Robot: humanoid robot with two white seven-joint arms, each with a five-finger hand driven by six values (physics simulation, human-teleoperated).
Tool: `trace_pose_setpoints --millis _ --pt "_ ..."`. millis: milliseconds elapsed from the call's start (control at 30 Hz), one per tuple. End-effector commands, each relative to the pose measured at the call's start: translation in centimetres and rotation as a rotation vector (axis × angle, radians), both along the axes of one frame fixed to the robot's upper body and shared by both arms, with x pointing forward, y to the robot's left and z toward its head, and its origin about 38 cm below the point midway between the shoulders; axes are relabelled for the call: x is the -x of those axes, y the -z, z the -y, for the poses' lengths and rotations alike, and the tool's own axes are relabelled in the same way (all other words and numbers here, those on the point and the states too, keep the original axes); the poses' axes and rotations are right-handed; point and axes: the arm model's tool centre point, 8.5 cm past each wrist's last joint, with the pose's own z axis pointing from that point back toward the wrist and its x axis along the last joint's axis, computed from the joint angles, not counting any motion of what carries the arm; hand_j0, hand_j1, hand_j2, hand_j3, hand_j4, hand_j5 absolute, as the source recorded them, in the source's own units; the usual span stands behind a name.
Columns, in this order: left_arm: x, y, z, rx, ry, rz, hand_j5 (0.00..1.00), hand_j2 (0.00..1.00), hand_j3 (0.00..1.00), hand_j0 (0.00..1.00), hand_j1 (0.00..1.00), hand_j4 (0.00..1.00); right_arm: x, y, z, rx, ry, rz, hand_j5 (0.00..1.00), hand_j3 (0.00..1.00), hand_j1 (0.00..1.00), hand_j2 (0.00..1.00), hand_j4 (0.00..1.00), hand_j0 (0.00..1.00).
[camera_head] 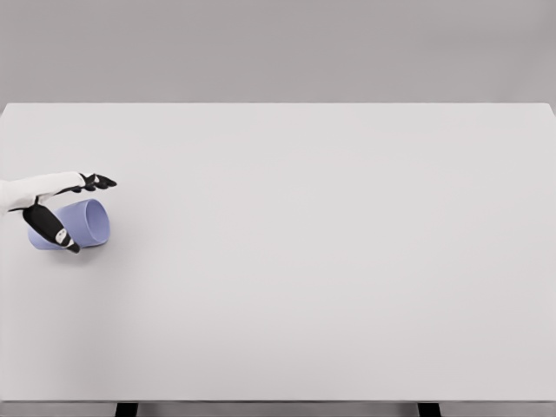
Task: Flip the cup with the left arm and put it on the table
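left hand open at lavender plastic cup (76, 224), thumb below, fingers above; needing firm hold before rolling wrist upright.

1. You see a wide white bench (330, 261) filling most of the head view.
2. Behind its far edge stands a plain grey wall (278, 48).
3. Two dark legs (127, 409) show under the bench's near edge.

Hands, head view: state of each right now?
Left hand: open at the purple cup, which is tilted on its side.
Right hand: not in view.
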Motion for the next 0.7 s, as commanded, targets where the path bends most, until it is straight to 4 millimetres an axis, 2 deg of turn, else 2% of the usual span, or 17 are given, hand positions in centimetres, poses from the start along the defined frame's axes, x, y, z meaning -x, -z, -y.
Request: trace_pose_setpoints --millis 0,667 --pt "-0.3 -0.2 0.1 -0.006 0.004 0.013 1.0 1.0 1.0 1.0 1.0 1.0 0.0 0.0 0.0 0.0 0.0 0.001 1.0 1.0 1.0 1.0 1.0 1.0" --pt "-1.5 1.9 -0.7 -0.049 -0.046 -0.015 1.0 1.0 1.0 1.0 1.0 1.0 0.0 0.0 0.0 -0.001 0.0 0.0 1.0 1.0 1.0 1.0 1.0 1.0"
